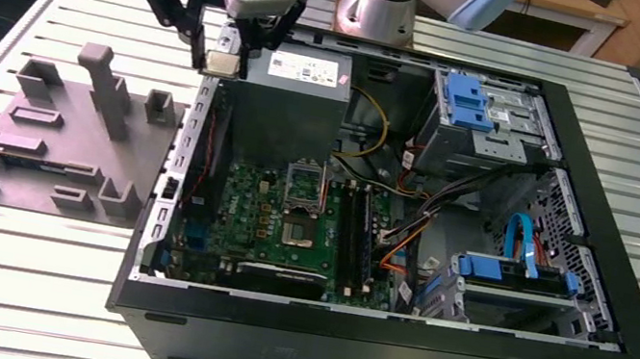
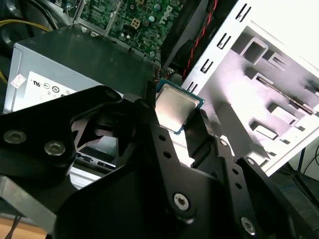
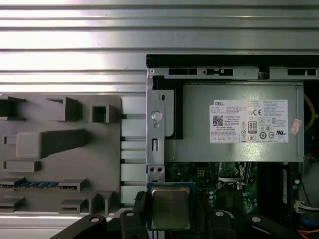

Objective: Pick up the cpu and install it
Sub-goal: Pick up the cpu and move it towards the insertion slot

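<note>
Silvery-grey metal top up, the cpu (image 3: 170, 206) is pinched by opposite edges between the closed-in fingertips of the gripper (image 1: 223, 64), over the computer case (image 1: 396, 348) wall, with the motherboard socket (image 1: 300, 207) well apart, lower and deeper inside.

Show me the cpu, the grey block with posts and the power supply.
cpu (image 3: 171, 208): first wrist view, middle of its metal top.
grey block (image 1: 67, 135): exterior view, bare flat base.
power supply (image 3: 197, 130): first wrist view, bare grey casing.

Open air above motherboard (image 1: 249, 199), power supply (image 1: 286, 108) and case wall (image 1: 183, 157) just beside claw (image 1: 223, 64), cables (image 1: 425, 219) beside the board
</note>
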Controlling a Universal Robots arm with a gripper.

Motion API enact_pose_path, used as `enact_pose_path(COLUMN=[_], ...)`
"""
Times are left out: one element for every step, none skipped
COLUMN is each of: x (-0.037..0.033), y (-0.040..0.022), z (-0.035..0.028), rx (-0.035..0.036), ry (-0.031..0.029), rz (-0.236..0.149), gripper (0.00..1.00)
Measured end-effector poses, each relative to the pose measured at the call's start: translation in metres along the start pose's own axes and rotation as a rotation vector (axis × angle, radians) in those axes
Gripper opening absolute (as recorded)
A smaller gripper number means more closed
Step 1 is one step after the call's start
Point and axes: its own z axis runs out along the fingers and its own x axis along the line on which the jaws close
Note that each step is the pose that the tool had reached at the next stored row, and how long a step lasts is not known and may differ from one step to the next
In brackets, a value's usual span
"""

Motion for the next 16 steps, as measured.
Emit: enact_pose_path(x=[-0.0001, -0.0002, -0.0011, -0.0021, -0.0021, -0.0022, -0.0023, -0.0025, -0.0029, -0.0033, -0.0036, -0.0040, -0.0045, -0.0052, -0.0060, -0.0070], y=[0.0000, 0.0001, 0.0001, 0.0001, 0.0001, 0.0001, 0.0001, 0.0001, 0.0001, 0.0001, 0.0001, 0.0001, 0.0001, 0.0001, 0.0002, 0.0001], z=[0.0000, 0.0000, 0.0000, 0.0000, 0.0000, 0.0000, 0.0000, 0.0000, 0.0000, 0.0000, 0.0000, 0.0000, 0.0000, 0.0000, 0.0001, 0.0001], rx=[0.0000, 0.0000, -0.0001, -0.0001, 0.0000, -0.0001, -0.0001, 0.0000, -0.0001, 0.0000, 0.0000, 0.0000, 0.0000, -0.0001, -0.0001, 0.0000], ry=[0.0000, -0.0001, -0.0001, -0.0001, -0.0001, -0.0001, -0.0001, -0.0001, -0.0001, 0.0000, 0.0000, 0.0000, 0.0000, 0.0000, -0.0001, -0.0001], rz=[0.000, 0.000, 0.000, 0.000, 0.000, 0.000, 0.000, 0.000, 0.000, 0.000, 0.000, 0.000, 0.000, 0.000, 0.000, 0.000], gripper=[0.47, 0.47, 0.47, 0.47, 0.47, 0.47, 0.47, 0.47, 0.47, 0.47, 0.47, 0.47, 0.47, 0.47, 0.47, 0.47])
